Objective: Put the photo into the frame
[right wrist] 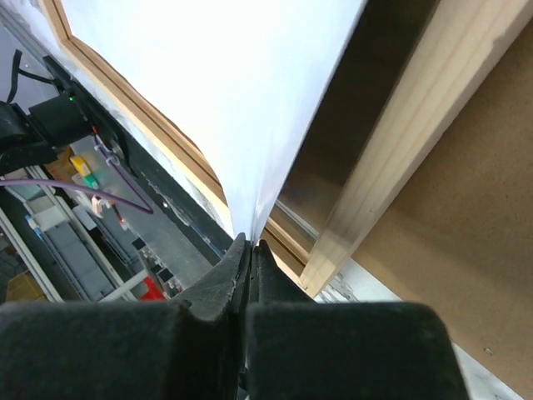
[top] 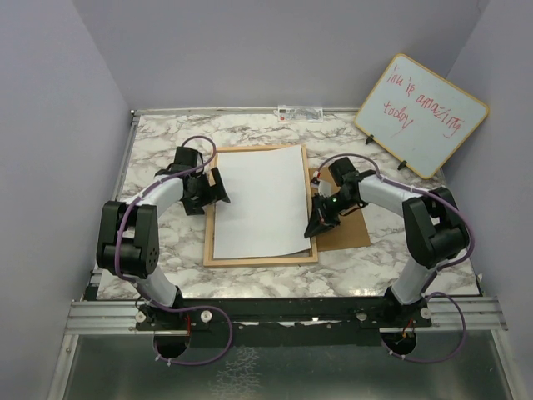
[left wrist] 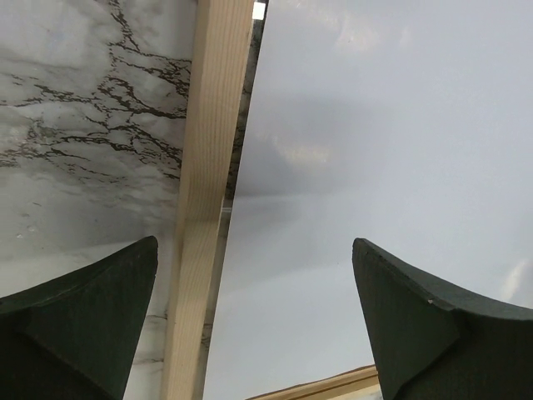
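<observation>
Pinching the photo (right wrist: 216, 83) by its near right corner with the right jaws, pressed together on the thin sheet with no gap to be seen. Lifted at that pinch, curving up and spreading away ahead of the right jaws, plain white side up, print face hidden. Just beside the right jaws on their outer side: the frame (right wrist: 391, 150), one light wood rail passing close by the pinch, then the brown backing board (right wrist: 466, 275) flat on the desk (top: 166, 137).

Keeping nothing in the left jaws: spread wide, hovering low. Straddled between them: the frame's left rail close to one finger, a narrow dark strip of pane next to it, then the photo's left edge reaching under the other finger. No contact with the sheet that can be made out.

From overhead, lying across the frame a little askew, the end farthest from both jaws seeming to ride on the rail rather than inside it. Judged as mid-placement, not yet seated.

What could go wrong from here:
- Creasing or buckling at the pinched corner, from pushing a limp sheet edgewise toward the left jaws
- Catching on a rail and settling on top of the wood, from the skew left uncorrected
- Sliding away whole on release, with nothing pinning the side under the left jaws
- Nudging the frame itself along the smooth desk, from lowering the right jaws onto the rail beside them
</observation>
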`<state>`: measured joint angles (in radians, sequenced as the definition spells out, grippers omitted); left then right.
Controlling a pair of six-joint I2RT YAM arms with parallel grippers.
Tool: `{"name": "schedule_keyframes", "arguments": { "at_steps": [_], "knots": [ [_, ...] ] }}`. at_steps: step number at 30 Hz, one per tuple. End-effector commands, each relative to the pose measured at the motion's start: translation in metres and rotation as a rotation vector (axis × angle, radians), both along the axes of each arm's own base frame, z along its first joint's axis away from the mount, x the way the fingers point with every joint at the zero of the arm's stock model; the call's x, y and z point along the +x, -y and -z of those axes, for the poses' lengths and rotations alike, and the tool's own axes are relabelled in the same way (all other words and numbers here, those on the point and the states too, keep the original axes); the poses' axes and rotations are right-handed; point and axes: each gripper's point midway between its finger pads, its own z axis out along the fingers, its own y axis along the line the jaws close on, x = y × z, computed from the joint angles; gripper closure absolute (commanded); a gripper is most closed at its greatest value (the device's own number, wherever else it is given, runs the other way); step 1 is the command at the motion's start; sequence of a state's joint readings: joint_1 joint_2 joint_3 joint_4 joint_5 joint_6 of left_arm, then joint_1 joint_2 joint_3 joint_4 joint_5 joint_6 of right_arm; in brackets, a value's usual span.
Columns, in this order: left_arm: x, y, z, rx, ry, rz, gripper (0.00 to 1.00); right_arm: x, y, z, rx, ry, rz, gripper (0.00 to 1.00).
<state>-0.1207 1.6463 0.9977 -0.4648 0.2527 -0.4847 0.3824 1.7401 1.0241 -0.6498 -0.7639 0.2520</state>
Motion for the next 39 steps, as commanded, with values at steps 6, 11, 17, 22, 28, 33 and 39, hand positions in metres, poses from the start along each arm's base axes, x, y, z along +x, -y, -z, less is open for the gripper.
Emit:
{"name": "schedule_keyframes", "arguments": {
  "at_steps": [6,11,17,22,28,33,39],
  "knots": [
    [0.021,-0.014,-0.026,0.043,0.100,-0.045,0.01,0.016,-0.016,-0.001,0.014,0.002,-0.008,0.96],
    [0.024,-0.017,-0.028,0.048,0.106,-0.055,0.01,0.022,-0.001,-0.012,-0.092,0.071,0.057,0.38],
    [0.034,-0.017,-0.035,0.044,0.126,-0.056,0.01,0.038,0.018,-0.028,-0.201,0.174,0.184,0.23],
    [0.044,-0.016,-0.046,0.044,0.159,-0.058,0.01,0.061,0.031,-0.008,-0.313,0.213,0.277,0.23],
    [0.051,-0.014,-0.062,0.030,0.200,-0.059,0.01,0.098,0.011,0.009,-0.274,0.219,0.307,0.21],
    [0.053,-0.002,-0.077,-0.031,0.225,-0.028,0.01,0.118,-0.018,0.008,-0.143,0.224,0.260,0.22],
    [0.057,0.005,-0.099,-0.071,0.272,-0.007,0.01,0.128,-0.049,0.010,-0.015,0.202,0.223,0.24]
  ]
}}
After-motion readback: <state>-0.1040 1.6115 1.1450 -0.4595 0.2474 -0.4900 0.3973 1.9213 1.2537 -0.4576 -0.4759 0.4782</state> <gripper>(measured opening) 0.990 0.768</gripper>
